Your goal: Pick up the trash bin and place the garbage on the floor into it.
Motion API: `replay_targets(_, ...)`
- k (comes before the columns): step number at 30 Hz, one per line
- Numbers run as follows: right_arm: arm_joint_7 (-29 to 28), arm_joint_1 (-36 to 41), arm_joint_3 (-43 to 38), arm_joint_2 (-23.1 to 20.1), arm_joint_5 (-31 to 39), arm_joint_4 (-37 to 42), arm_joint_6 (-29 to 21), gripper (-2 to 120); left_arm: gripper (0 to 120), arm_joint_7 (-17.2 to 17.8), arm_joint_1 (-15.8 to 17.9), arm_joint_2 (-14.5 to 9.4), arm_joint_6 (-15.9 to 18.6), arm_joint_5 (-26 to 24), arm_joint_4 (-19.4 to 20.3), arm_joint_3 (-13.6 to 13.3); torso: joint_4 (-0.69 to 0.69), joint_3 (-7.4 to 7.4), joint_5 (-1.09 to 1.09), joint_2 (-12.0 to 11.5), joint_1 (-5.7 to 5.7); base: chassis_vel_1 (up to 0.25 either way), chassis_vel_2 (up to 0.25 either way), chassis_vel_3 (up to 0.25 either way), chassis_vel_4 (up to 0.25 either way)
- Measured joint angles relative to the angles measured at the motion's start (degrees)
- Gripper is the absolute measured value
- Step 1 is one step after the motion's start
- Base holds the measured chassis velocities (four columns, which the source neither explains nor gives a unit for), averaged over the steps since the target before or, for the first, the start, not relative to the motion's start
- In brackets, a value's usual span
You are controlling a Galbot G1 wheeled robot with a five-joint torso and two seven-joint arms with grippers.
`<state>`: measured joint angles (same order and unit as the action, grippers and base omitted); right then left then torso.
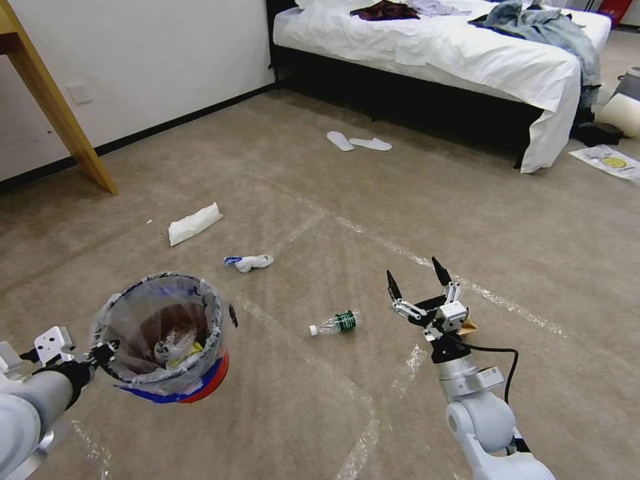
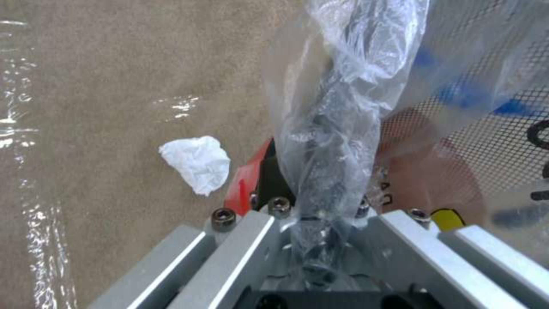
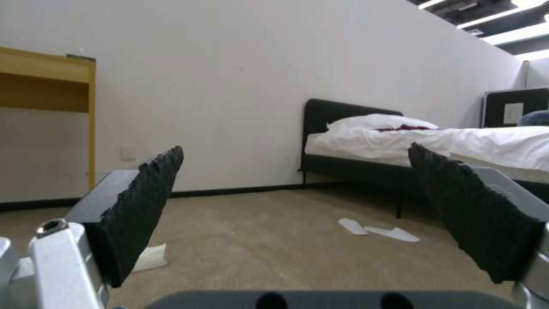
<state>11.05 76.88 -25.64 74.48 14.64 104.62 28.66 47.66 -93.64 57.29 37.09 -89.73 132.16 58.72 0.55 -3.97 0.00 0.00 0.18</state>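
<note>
Left gripper (image 1: 107, 350) at 8 o'clock in the head view, clamped on the bag-covered rim of the trash bin (image 1: 167, 333). Bin lifted off the floor (image 1: 300, 413), tipped, mouth facing up toward the camera; bits of rubbish inside. In the left wrist view, crumpled white tissue (image 2: 196, 163) on the carpet below the bin.

Folded white paper (image 1: 194, 223) at 10 o'clock, well apart from the bin. Small white-and-blue scrap (image 1: 249, 262) nearer centre.

Clear bottle (image 1: 335, 323) with green label lying flat just below centre, between bin and right arm.

Right gripper (image 1: 417, 277) at 5 o'clock, fingers spread wide, pointing up and away, holding nothing, just right of the bottle.
</note>
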Motion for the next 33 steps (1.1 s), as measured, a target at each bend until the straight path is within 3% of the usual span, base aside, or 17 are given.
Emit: replay_targets(33, 0.86, -0.74, -0.1, 0.12, -0.42, -1.51, 0.46, 100, 0, 0.21, 1.08, -0.29, -0.18, 0.07, -0.74, -1.07, 0.0, 0.0, 0.0, 0.0, 0.0, -0.058, 0.058, 0.061, -0.058)
